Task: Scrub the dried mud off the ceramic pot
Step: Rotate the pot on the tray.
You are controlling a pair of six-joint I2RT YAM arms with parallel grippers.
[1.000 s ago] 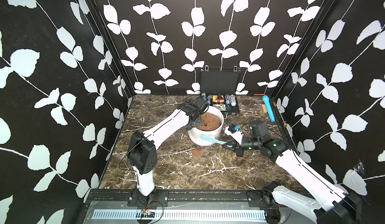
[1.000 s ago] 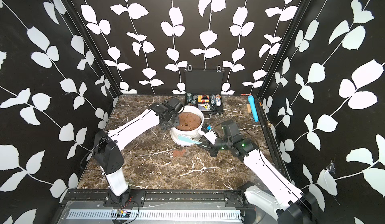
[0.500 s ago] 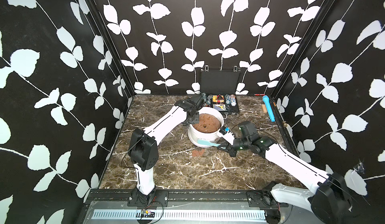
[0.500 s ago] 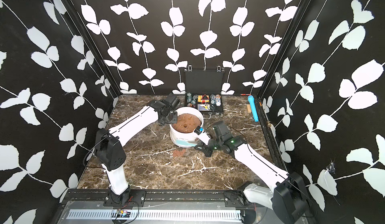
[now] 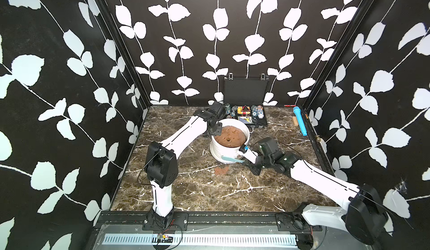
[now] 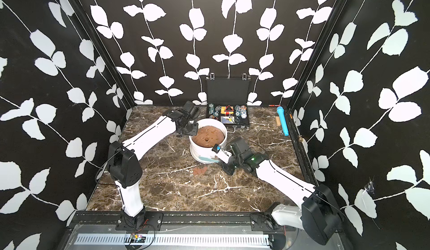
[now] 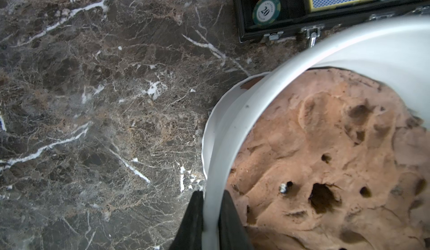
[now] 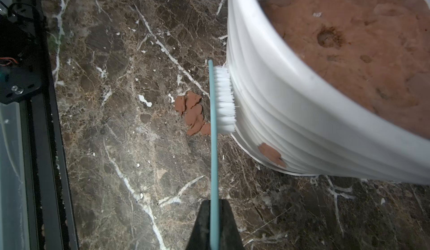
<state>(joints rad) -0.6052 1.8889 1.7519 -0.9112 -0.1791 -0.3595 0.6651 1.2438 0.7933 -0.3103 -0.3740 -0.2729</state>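
Observation:
The ceramic pot (image 5: pixel 223 153) (image 6: pixel 202 153) is white and ribbed, stands mid-table and looks slightly tilted. A brown lumpy mound (image 5: pixel 230 136) fills it. My left gripper (image 5: pixel 215 132) (image 6: pixel 192 132) (image 7: pixel 210 204) is shut on the pot's rim, one finger outside and one inside. My right gripper (image 5: pixel 243 160) (image 6: pixel 221 158) (image 8: pixel 214 205) is shut on a teal brush (image 8: pixel 213 144). The brush's white bristles (image 8: pixel 224 97) press on the pot's ribbed wall. One patch of dried mud (image 8: pixel 271 154) sticks low on the wall. Loose flakes (image 8: pixel 193 113) (image 5: pixel 221 170) lie on the table.
An open black case of chips and cards (image 5: pixel 246 115) stands just behind the pot, close to the left arm. A blue cylinder (image 5: pixel 300 122) lies by the right wall. Black leaf-patterned walls close in three sides. A black rail (image 8: pixel 46 120) runs along the front edge.
My right arm has come down, bringing the brush head against the pot's wall. The left gripper has closed a little more on the rim.

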